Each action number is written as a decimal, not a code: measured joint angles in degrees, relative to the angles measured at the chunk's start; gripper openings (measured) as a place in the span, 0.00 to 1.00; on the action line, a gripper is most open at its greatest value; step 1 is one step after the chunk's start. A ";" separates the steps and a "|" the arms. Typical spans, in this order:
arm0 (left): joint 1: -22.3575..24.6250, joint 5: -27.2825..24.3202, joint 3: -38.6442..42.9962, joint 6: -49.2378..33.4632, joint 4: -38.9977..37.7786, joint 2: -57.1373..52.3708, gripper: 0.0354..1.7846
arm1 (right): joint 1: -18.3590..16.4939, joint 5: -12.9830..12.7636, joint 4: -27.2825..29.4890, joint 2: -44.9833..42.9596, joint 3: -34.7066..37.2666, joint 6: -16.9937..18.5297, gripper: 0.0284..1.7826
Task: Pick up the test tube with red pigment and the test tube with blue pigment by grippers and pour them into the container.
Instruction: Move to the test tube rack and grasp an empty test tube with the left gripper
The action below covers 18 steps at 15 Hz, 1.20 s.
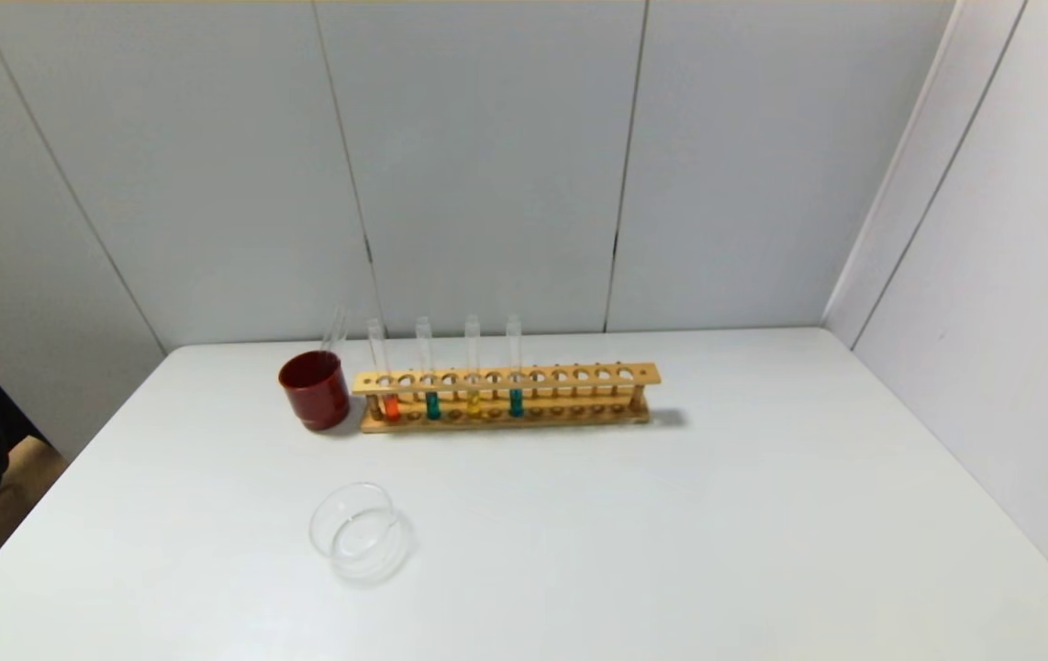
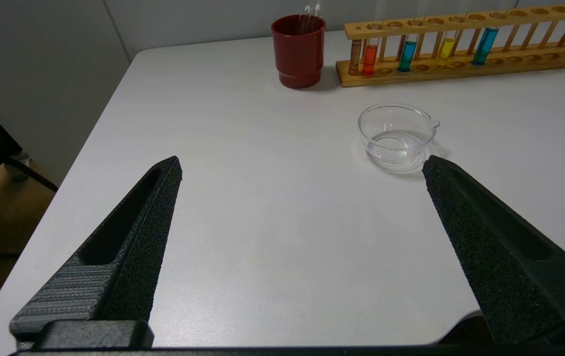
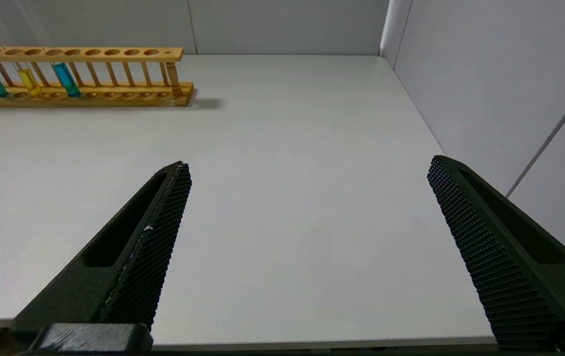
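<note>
Both black grippers, left (image 2: 302, 165) and right (image 3: 307, 165), are waiting near the white worktop's (image 1: 671, 532) front edge, fingers wide apart. Red-liquid glass tube (image 1: 389, 404) and blue-liquid glass tube (image 1: 516, 400) are standing in the wooden rack (image 1: 579, 375), behind the clear glass dish (image 1: 359, 532). Two tubes are looking almost the same teal, so grabbing the wrong one (image 1: 432, 404) is the danger.

Both the left gripper (image 2: 302, 165) and the right gripper (image 3: 309, 165) are held well above the worktop, fingers spread wide, holding nothing.
</note>
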 joint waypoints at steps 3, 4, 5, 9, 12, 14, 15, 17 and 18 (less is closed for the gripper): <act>-0.04 0.00 -0.02 -0.27 -0.02 0.00 0.96 | -0.05 0.00 -0.04 0.00 0.00 0.06 0.98; -0.04 0.00 -0.02 -0.33 0.00 0.00 0.96 | -0.05 -0.02 -0.04 0.00 0.00 0.09 0.98; -0.02 0.05 -0.02 -0.22 -0.13 0.00 0.96 | -0.05 -0.02 -0.01 0.00 0.00 0.06 0.98; -0.02 0.02 0.00 -0.18 -0.16 0.00 0.96 | 0.00 0.00 -0.04 0.00 0.00 0.06 0.98; -0.04 -0.09 -0.11 0.22 -0.30 0.00 0.96 | -0.02 0.00 0.00 0.00 0.00 0.09 0.98; -0.11 -1.55 -3.35 0.44 0.91 0.11 0.96 | -0.02 0.00 -0.01 0.00 0.00 0.06 0.98; -0.13 -2.56 -6.52 0.48 2.60 0.60 0.96 | -0.02 0.00 0.00 0.00 0.00 0.06 0.98; -0.43 -4.69 -13.99 0.80 6.89 4.41 0.96 | -0.02 0.00 0.00 0.00 0.00 0.06 0.98; -0.93 -5.46 -17.53 1.08 8.17 7.52 0.96 | -0.02 -0.02 -0.01 0.00 0.00 0.09 0.98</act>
